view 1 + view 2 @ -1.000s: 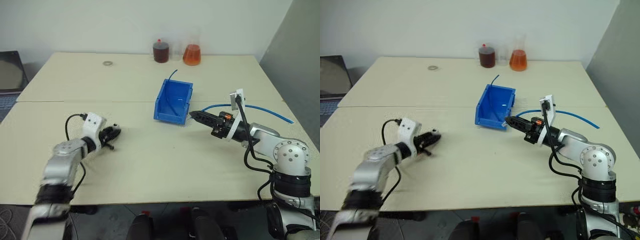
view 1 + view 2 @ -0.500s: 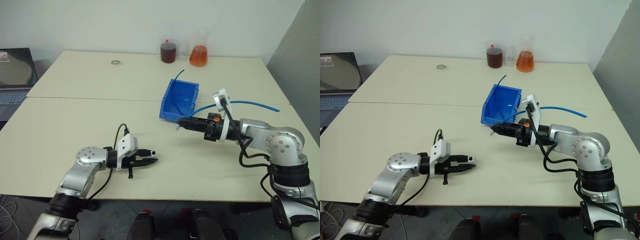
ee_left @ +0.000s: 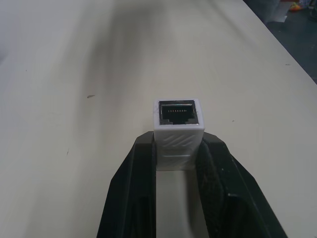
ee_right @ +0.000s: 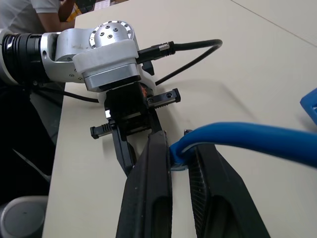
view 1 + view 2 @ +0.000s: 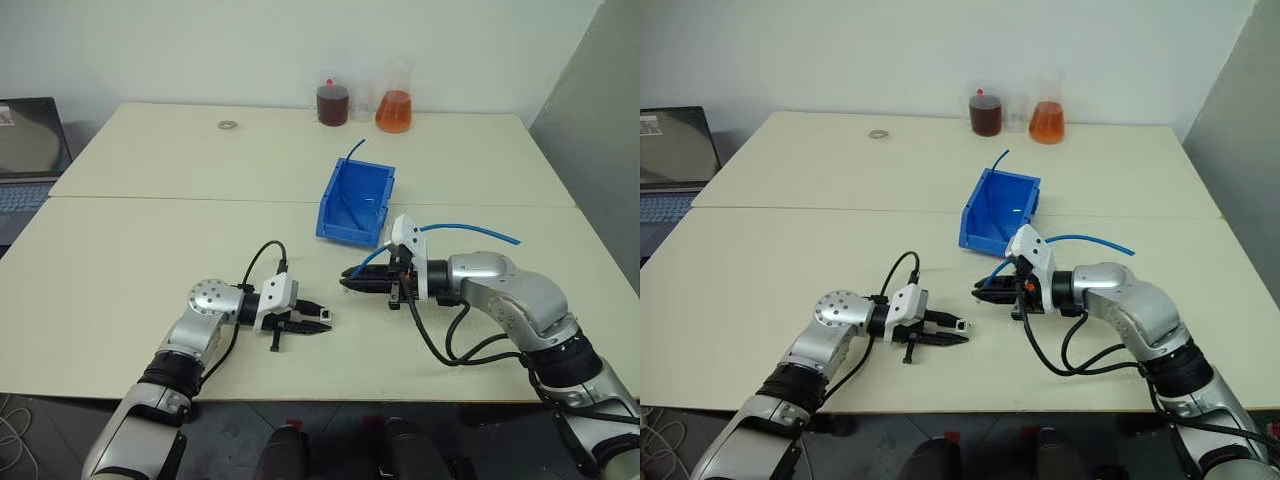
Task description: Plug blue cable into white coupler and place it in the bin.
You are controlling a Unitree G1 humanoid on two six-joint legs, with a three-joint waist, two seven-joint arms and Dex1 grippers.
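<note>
Above the tabletop (image 5: 130,260), the left gripper (image 3: 177,163), jaws clamped on the white coupler (image 3: 178,124), faces the right gripper (image 4: 178,163), jaws pinching the blue cable (image 4: 247,139) near its plug. The bin (image 5: 340,205) waits just behind. Mating likely demands lining plug squarely with the open socket before a slow push.

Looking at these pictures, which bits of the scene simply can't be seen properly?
- Clear plug of the thin light-blue cable: in the right wrist view, squeezed between the right tool's black fingers, which cover it.
- Small white boxy coupler: its rear end is hidden between the left tool's fingers in the left wrist view; too small for detail in the head views.
- Bright blue plastic bin: its near wall hides part of the inside.
</note>
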